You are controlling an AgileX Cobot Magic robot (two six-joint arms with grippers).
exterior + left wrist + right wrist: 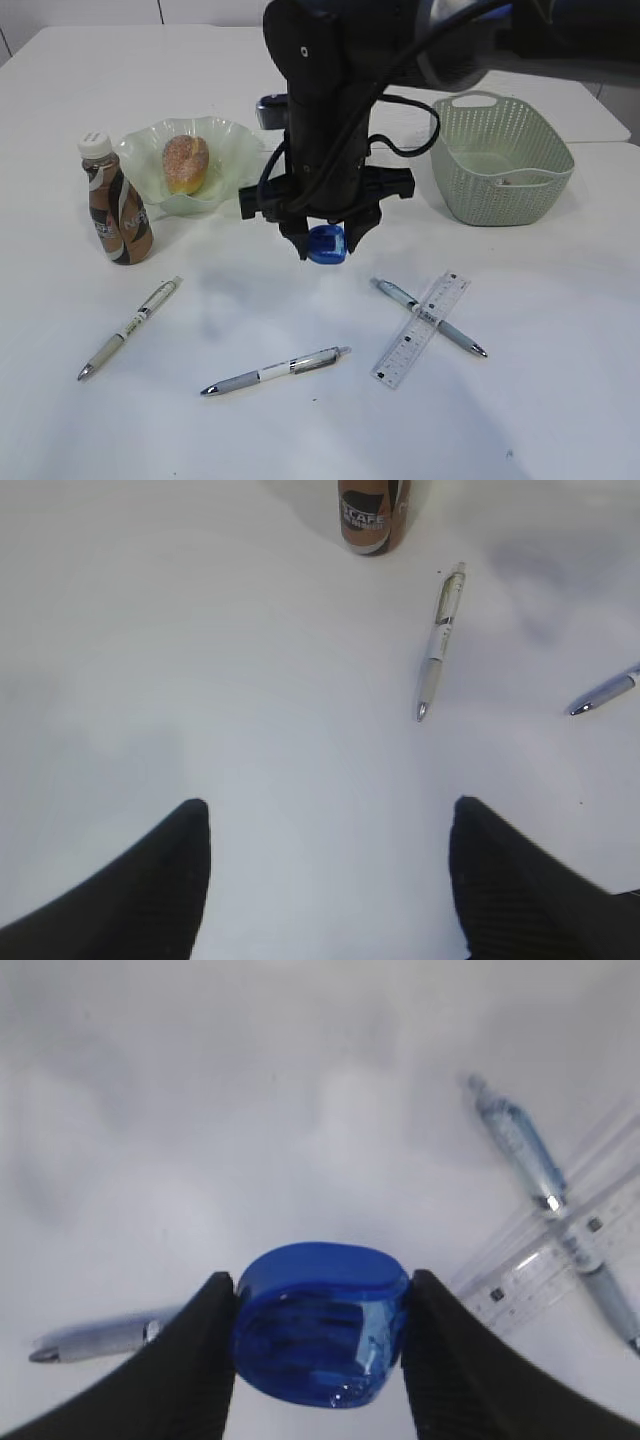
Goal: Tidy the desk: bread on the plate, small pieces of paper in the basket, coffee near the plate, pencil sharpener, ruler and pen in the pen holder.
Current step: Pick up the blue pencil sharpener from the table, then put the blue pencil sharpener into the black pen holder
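My right gripper (325,247) is shut on a blue pencil sharpener (327,243) and holds it above the table's middle; in the right wrist view the sharpener (320,1320) fills the jaws (318,1295). My left gripper (330,805) is open and empty over bare table, out of the exterior view. Bread (186,163) lies on the green plate (235,140). The coffee bottle (115,205) stands left of the plate. Three pens (130,327) (275,371) (460,338) lie at the front. The last one crosses a clear ruler (400,355).
A green basket (500,160) stands at the back right. A dark object (268,104) shows behind the right arm, mostly hidden. The left wrist view shows the coffee bottle (372,515) and two pens (440,640) (605,693) ahead.
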